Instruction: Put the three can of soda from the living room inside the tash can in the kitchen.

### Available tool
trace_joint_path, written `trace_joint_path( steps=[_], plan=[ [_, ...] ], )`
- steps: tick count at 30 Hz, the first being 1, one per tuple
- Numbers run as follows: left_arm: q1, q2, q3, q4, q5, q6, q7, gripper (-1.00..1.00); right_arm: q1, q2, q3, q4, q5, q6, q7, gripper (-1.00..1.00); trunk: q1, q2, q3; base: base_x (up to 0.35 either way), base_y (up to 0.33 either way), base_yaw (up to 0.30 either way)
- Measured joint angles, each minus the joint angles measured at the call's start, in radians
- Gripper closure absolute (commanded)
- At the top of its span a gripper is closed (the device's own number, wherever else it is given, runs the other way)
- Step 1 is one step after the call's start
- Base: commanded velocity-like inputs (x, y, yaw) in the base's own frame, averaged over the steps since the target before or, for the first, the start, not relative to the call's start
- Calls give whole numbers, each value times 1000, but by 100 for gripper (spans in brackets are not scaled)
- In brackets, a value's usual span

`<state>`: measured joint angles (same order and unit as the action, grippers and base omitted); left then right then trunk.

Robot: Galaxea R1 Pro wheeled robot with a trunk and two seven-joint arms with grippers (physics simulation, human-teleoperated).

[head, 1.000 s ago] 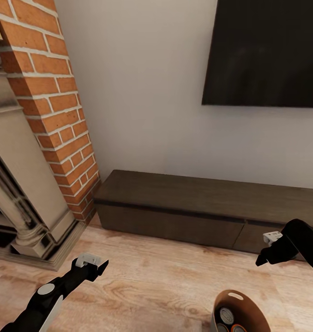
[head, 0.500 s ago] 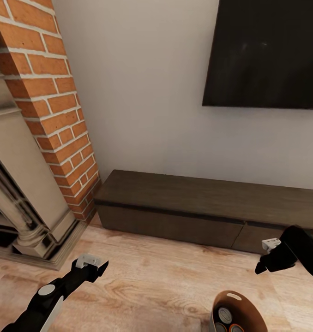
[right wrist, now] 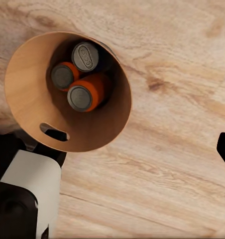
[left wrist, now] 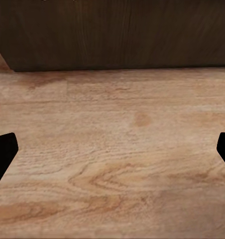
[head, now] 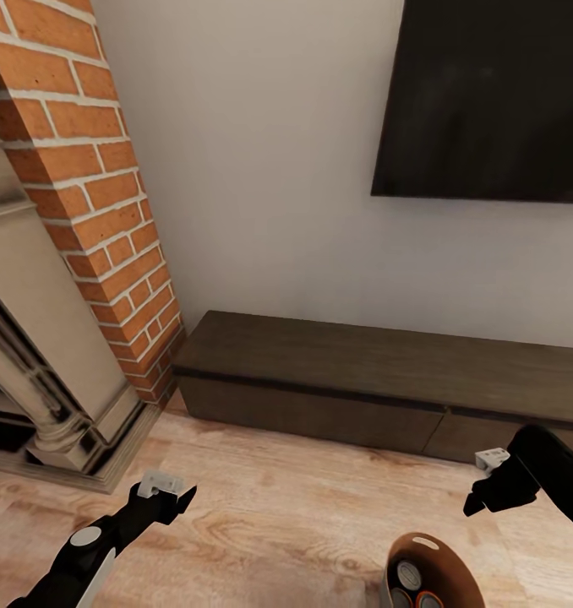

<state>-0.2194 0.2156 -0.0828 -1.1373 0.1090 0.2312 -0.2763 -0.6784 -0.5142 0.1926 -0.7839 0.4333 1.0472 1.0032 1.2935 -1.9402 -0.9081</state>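
The trash can (right wrist: 28, 74) stands on the wood floor, glossy copper-brown inside, with a handle slot in its wall. Three soda cans lie inside it: a darker one (right wrist: 86, 56), a small orange one (right wrist: 62, 75) and a bright orange one (right wrist: 83, 96), all with grey tops. The head view shows the bin (head: 445, 567) at the bottom edge. My right gripper (head: 474, 504) hangs open above and just right of the bin, holding nothing. My left gripper (head: 182, 493) is open over bare floor at the lower left.
A red-brick fireplace (head: 84, 211) with a pale stone surround stands at the left. A long dark low cabinet (head: 362, 380) runs along the wall under a wall TV (head: 489, 93). Part of my white and black body (right wrist: 23, 189) sits beside the bin.
The whole picture has shifted a little, so the camera moved. Both grippers sit slightly lower in the view, and the bin is still at the bottom edge.
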Motion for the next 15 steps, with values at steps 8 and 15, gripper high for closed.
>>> trace_joint_path(
  steps=[8, 15],
  plan=[
    [0, 1, -1, 16, 0, -5, 8, -100, 25, -1, -1, 0, 0, 0, -1, -100, -31, 56, 13, 0, 0, 0],
    [0, 1, -1, 75, 0, -10, 32, -100, 57, 0, -2, 2, -1, -18, -2, -100, -57, 105, 25, 0, 0, 0]
  ],
)
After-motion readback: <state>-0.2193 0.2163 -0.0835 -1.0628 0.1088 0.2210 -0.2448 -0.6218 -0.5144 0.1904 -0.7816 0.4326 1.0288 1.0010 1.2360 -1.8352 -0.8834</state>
